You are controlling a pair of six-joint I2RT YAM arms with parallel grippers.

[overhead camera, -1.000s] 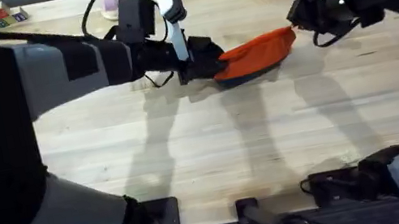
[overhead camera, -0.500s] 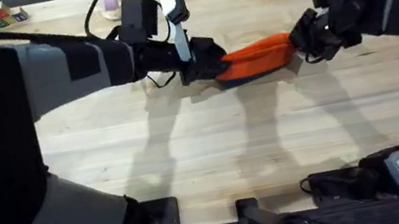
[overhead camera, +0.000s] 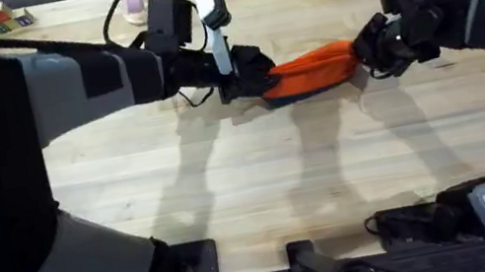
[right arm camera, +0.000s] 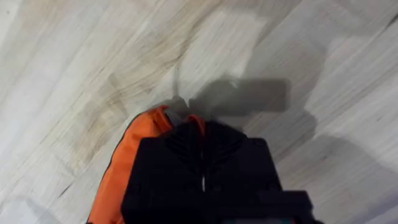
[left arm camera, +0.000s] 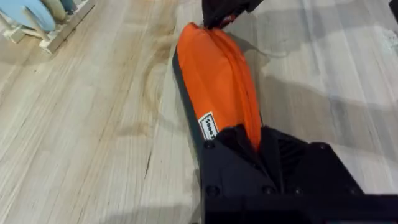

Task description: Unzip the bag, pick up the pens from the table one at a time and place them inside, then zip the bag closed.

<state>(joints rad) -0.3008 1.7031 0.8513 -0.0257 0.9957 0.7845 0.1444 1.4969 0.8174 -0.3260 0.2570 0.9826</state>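
stage: zipping looks under way | left gripper (overhead camera: 246, 72) clamping bag (overhead camera: 311, 69) left end | right gripper (overhead camera: 369, 46) pinching right end | pens seemingly inside

Left arm stretched from the lower-left base, rising large and dark under the camera, then running right across the table's far half to the left gripper (overhead camera: 249, 73), low at the table, fingers pinched together on the bag's (overhead camera: 311, 71) left end (left arm camera: 258, 140). Right arm coming in from the right edge, wrist bent down and left, right gripper (overhead camera: 369, 46) low at the bag's right end, black fingers pressed together on its orange tip (right arm camera: 202, 152). Both grippers facing each other along one line, well apart.
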